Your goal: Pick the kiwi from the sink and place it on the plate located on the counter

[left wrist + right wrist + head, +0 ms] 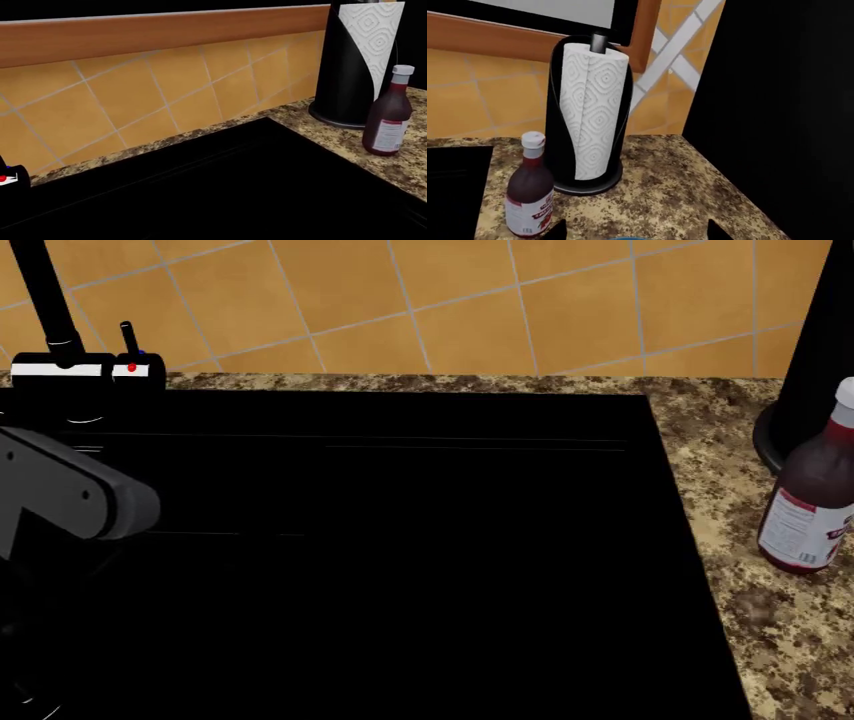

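Observation:
The kiwi does not show in any view. The sink is a very dark black basin, and its inside is too dark to read. My left arm's grey link reaches over the sink's left side. Its gripper is lost against the black, also in the left wrist view over the sink. My right gripper is open over the granite counter, with black fingertips wide apart. A sliver of the plate's blue rim shows between them at the frame's edge.
A black paper towel holder with a white roll and a dark red bottle stand on the counter right of the sink, the bottle near the basin's edge. The faucet rises at the back left. Orange tiled wall behind.

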You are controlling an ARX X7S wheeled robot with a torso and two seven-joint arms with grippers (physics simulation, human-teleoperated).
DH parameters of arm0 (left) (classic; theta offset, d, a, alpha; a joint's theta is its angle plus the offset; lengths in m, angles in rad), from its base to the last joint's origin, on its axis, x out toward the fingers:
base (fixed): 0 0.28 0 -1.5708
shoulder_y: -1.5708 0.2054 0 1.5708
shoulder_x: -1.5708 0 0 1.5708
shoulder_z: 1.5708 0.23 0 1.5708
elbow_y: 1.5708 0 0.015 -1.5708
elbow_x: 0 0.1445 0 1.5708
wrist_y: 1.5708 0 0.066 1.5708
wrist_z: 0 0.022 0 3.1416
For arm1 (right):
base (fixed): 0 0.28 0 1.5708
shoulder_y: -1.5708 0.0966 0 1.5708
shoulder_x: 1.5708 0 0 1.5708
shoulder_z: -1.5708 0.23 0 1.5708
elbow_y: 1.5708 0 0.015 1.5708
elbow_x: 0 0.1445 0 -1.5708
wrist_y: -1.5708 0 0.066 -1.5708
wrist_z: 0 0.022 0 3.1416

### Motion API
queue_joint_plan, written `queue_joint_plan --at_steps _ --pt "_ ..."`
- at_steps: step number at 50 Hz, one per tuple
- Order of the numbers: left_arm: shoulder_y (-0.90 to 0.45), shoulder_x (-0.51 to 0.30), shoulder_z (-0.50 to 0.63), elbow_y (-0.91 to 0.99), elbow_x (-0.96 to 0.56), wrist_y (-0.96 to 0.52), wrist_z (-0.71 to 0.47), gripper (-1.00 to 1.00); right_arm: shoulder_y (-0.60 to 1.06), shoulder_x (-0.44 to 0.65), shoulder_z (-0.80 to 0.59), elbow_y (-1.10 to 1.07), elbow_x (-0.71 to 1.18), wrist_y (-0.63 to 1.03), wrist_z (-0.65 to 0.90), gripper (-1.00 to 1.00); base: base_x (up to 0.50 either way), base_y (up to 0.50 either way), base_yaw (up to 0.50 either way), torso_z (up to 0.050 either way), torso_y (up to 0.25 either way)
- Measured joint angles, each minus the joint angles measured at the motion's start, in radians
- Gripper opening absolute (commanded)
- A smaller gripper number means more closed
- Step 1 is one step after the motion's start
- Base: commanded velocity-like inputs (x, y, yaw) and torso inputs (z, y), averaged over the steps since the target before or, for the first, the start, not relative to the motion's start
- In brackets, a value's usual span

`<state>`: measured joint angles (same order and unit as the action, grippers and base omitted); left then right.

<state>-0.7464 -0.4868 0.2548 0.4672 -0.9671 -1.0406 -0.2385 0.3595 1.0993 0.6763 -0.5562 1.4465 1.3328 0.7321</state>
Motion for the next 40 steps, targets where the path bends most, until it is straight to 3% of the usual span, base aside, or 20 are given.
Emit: queue_joint_plan --at_steps 22,40 --pt "0.001 -0.007 -0.004 0.014 -0.016 0.001 -0.013 1.0 -0.095 0.026 0.42 -0.092 0.429 0.078 0.123 1.0 0.0 0.0 0.0 0.0 0.0" --pt "-0.003 -0.009 -0.003 0.023 -0.026 0.001 -0.024 1.0 -0.147 0.07 0.582 -0.119 0.684 0.036 0.189 1.0 0.0 0.0 0.0 0.0 0.0"
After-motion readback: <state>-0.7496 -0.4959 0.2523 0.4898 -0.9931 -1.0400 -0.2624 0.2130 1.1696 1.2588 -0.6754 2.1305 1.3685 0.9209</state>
